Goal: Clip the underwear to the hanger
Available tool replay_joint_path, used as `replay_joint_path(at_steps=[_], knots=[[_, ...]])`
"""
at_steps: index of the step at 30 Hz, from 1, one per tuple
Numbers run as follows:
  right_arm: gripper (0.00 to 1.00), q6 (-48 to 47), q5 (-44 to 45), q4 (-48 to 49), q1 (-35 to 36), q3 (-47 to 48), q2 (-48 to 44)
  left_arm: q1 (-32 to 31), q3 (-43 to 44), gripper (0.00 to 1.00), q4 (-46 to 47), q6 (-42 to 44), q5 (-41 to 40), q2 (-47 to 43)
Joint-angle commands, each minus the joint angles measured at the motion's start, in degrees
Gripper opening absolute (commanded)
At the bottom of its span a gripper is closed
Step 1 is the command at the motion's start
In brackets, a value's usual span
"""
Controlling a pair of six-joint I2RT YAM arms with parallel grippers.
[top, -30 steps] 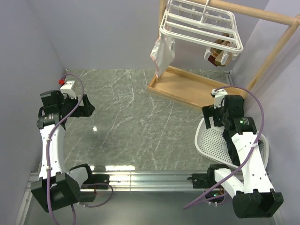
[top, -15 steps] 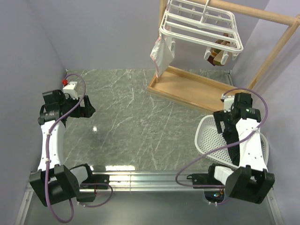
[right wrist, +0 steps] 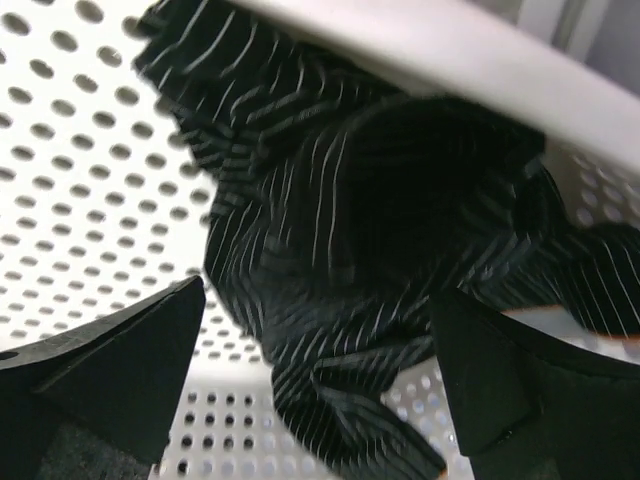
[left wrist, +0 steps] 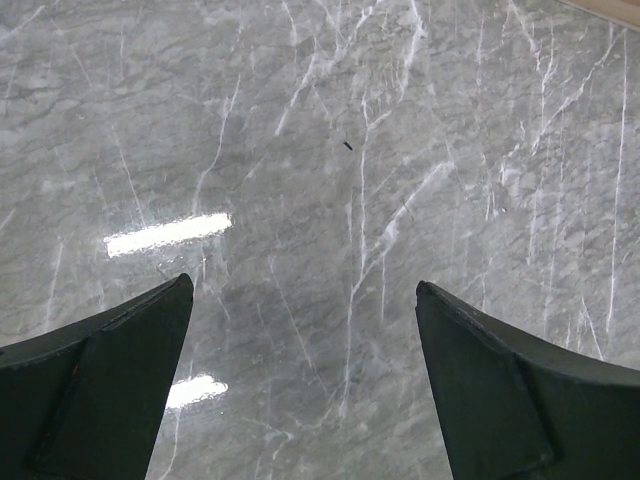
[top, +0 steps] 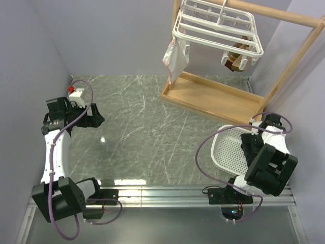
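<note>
The underwear [right wrist: 370, 230] is a crumpled heap of black fabric with thin pale stripes, lying in the white perforated basket [right wrist: 80, 170]. It shows in the right wrist view; in the top view my right arm hides part of it. My right gripper [right wrist: 318, 290] is open, close over the heap with a finger on each side. In the top view it [top: 252, 144] points down into the basket [top: 228, 152]. The hanger [top: 218, 30], a white rack with clips, hangs from the wooden frame at the back right. My left gripper [top: 99, 118] [left wrist: 302, 285] is open and empty over bare marble.
A translucent pouch with red edging [top: 175, 58] and a small brown item [top: 234, 58] hang clipped to the rack. The wooden frame's tray base [top: 208, 96] lies below it. Grey walls stand close at the left and right. The basket rim [right wrist: 450, 50] crosses above the fabric.
My right arm has folded back toward the near right and lowered its gripper into the basket. My left arm has hardly moved.
</note>
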Motion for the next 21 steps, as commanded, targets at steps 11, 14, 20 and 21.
replay_joint_path(at_steps=[11, 14, 20, 21], knots=[[0.24, -3.0, -8.2, 1.6, -2.4, 1.1, 5.7, 0.1, 3.2, 0.99, -0.4, 1.0, 3.8, 1.2], [0.0, -4.1, -10.6, -3.6, -2.8, 4.6, 1.2, 0.1, 3.1, 0.99, -1.2, 1.0, 4.5, 1.2], [0.0, -6.8, -20.0, -16.5, -2.1, 18.4, -10.1, 0.0, 4.2, 0.99, -3.5, 1.9, 6.5, 0.9], [0.0, -6.9, -21.0, -19.1, -1.4, 20.5, -11.4, 0.1, 4.5, 0.99, -3.8, 2.0, 7.0, 0.9]])
